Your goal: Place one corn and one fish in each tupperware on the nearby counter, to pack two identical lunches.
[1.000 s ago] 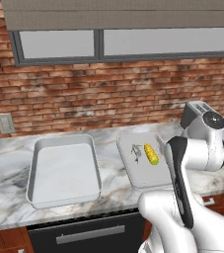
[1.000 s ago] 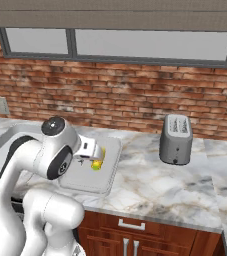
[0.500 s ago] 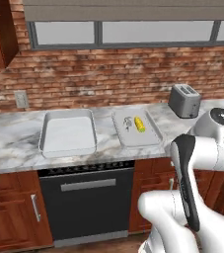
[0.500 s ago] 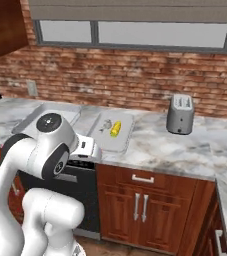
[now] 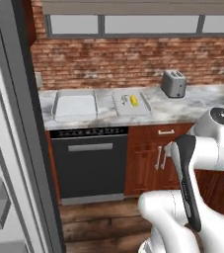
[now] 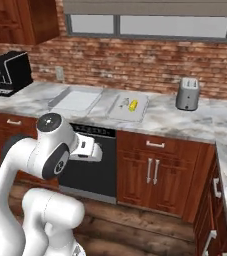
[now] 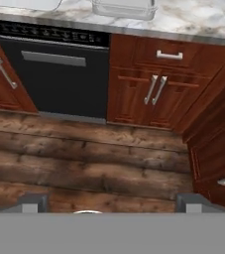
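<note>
The counter (image 5: 182,111) is white-grey marbled stone running along a red brick wall (image 5: 133,59) under a row of windows (image 5: 128,23). Below it sit reddish-brown wooden cabinets (image 6: 155,172) with metal handles and a black dishwasher (image 5: 90,163). The floor (image 7: 84,163) is dark wooden planks.

Two pale-grey trays lie side by side on the counter above the dishwasher, near the wall. The left tray (image 5: 75,105) looks bare as far as can be told at this size. The right tray (image 5: 131,102) holds a yellow corn cob (image 5: 134,101) and just left of it a small dark fish (image 5: 125,100), hard to make out. The green cob and the other fish cannot be made out.

A silver toaster (image 5: 173,83) stands on the counter toward its right end, well apart from the trays. In the right base view a black coffee machine (image 6: 9,72) stands at the counter's far left end, under a wooden wall cabinet (image 6: 22,20).

The gripper (image 7: 109,206) hangs well out from the counter's front edge, over the floor; its fingers (image 7: 30,202) are spread wide with nothing between them.
</note>
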